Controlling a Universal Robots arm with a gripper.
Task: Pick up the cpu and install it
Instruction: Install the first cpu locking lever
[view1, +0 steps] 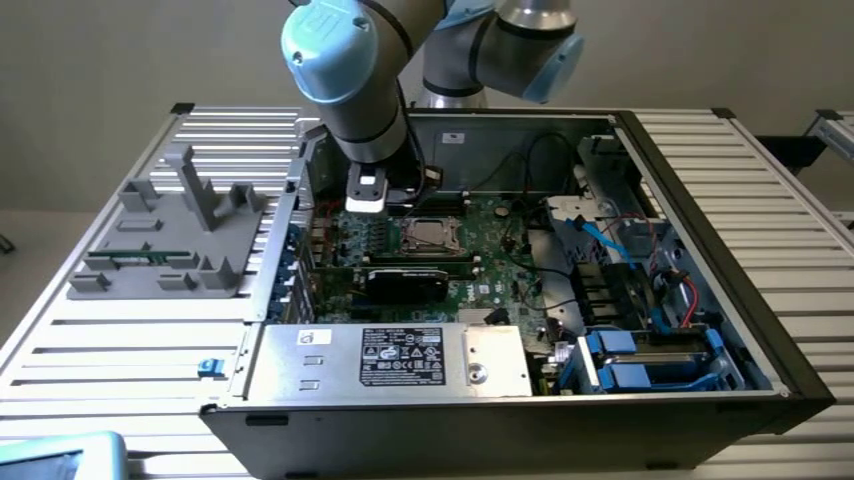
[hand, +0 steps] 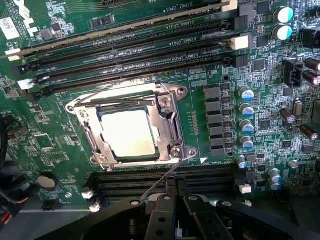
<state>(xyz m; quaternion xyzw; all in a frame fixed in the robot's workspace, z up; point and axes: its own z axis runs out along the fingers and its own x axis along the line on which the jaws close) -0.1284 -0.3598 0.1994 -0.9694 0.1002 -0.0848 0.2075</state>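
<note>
**Gripper shut and empty over a chip already in its socket**

The black two-fingered gripper (hand: 176, 191) hung low over the board with its fingers pressed together and nothing between them. That suggested the carrying part of the job was done: a closed, empty tool has no chip left to deliver.

Just beyond the fingertips a thin bright wire lever (hand: 160, 179) slanted up from the corner of the socket toward the gripper. It crossed a bank of black memory slots (hand: 210, 176) that lay between the tool and the socket. The lever was standing free, not latched down. Its nearness to the closed fingers made it the likeliest thing the tool was there for, since shut fingers make a firmer pusher than spread ones.

Next came the cpu (hand: 125, 132), a small flat square chip with a pale silvery-beige metal top. It lay level inside the socket, ringed by the shiny steel retention frame (hand: 172, 117), whose window left the chip's top bare. It looked squarely seated, not tilted.

Farther on, four long black memory slots (hand: 125, 50) ran across the green motherboard (hand: 55, 145).

In the exterior view the arm reached down into the open black computer case (view1: 694, 200). The case lay on its side on a ribbed aluminium table (view1: 787, 230), so the board faced upward for top-down access. A grey plastic parts rack (view1: 200, 205) stood on the table at the exterior view's left.
</note>
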